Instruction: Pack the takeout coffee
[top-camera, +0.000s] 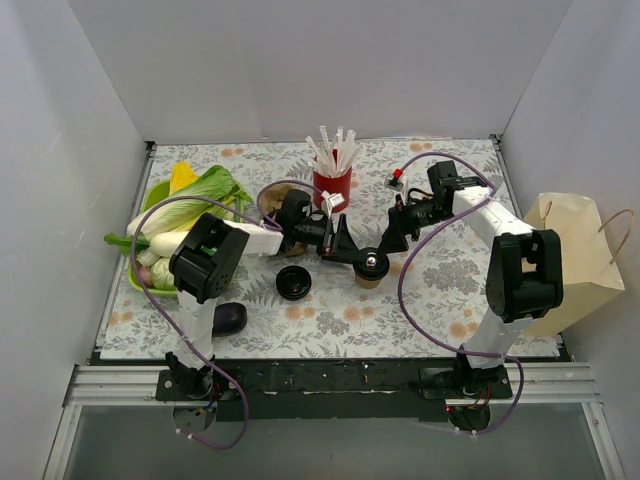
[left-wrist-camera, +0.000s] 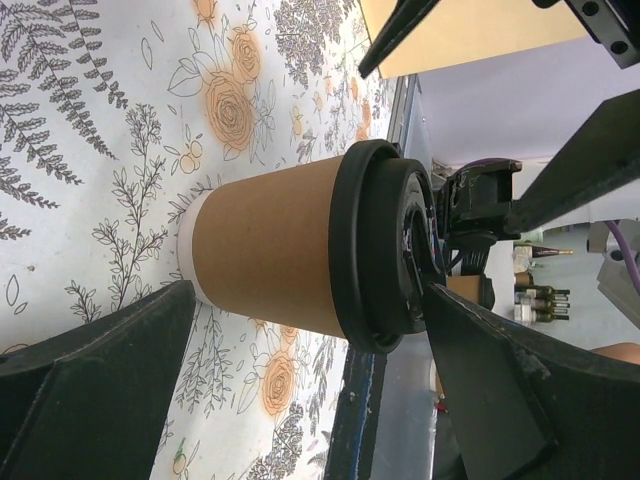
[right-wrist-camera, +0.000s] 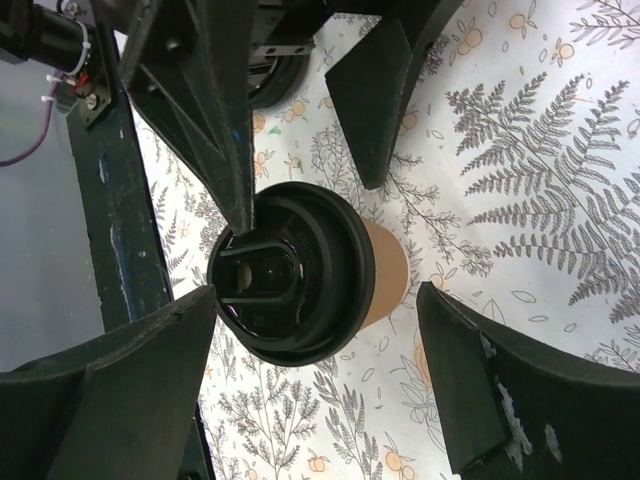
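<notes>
Kraft cup (top-camera: 370, 268) stood upright near the middle of the floral cloth (top-camera: 450, 300), black lid (right-wrist-camera: 280, 275) seated on top. Left pincer (left-wrist-camera: 310, 290) was spread, one finger on each side of the cup wall. From the right wrist view one left finger looked level with the lid rim; contact could not be confirmed. Right pincer (right-wrist-camera: 315, 290) was also spread, straddling the same cup from the opposite side, with nothing held.

Handling estimate:
- The paper wall is thin and would dent under a hard squeeze.
- The cup may be filled, so treat it as top-heavy and keep it vertical.
- The plastic lid is smooth and likely to slip or pop off, so it is not a place to grip.
- Best hold is mid-wall below the lid, with light pressure.

Surroundings:
- The cloth lay flat over the table, with white panels closing three sides.
- A brown paper bag (top-camera: 575, 250) stood at the right edge, beyond the right arm.
- A red cup of straws (top-camera: 332, 185) stood just behind the pincers, and a round black object (top-camera: 293, 282) lay near the left arm.
- Greens (top-camera: 190, 215) and an aubergine (top-camera: 230, 318) were at far left.
- Space around the cup was tight with two arms present.
</notes>
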